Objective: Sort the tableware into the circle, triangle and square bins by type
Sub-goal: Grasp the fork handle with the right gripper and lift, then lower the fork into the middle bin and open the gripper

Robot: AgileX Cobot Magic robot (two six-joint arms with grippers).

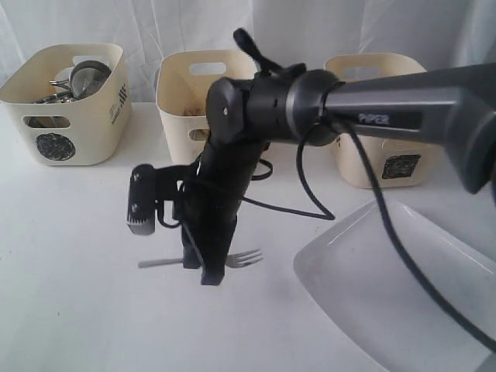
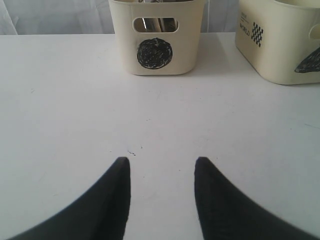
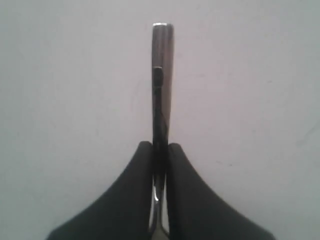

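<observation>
1. The right gripper (image 3: pixel 160 146) reached across the middle and pointed straight down at the fork (image 1: pixel 245 257). Its fingers were clamped on the handle, partway along it, probably so the fork would lift level.
2. The fork was just near of the middle bin (image 1: pixel 174 93), with its tines pointing right toward the plate (image 1: pixel 349 287). I could not tell whether it had left the table (image 1: pixel 70 310).
3. The left gripper (image 2: pixel 161 162) hung well above bare table and faced the circle bin (image 2: pixel 155 52). Its fingers were apart with nothing between them. I judged it parked clear of the right arm's work.
4. The circle bin, far left, held steel round ware. Rims showed, but the count was not readable.
5. Hidden or unclear:
   - The arm covered the middle bin's front mark in the exterior view.
   - The left wrist view caught only a corner of a dark mark on that bin, likely the triangle.
   - The middle bin's contents were a brownish smear, indistinct.
   - The arm covered the upper part of the square bin (image 1: pixel 401 166), far right.
   - The frame edge cut off the plate at near right.
   - The left arm was absent from the exterior view.
</observation>
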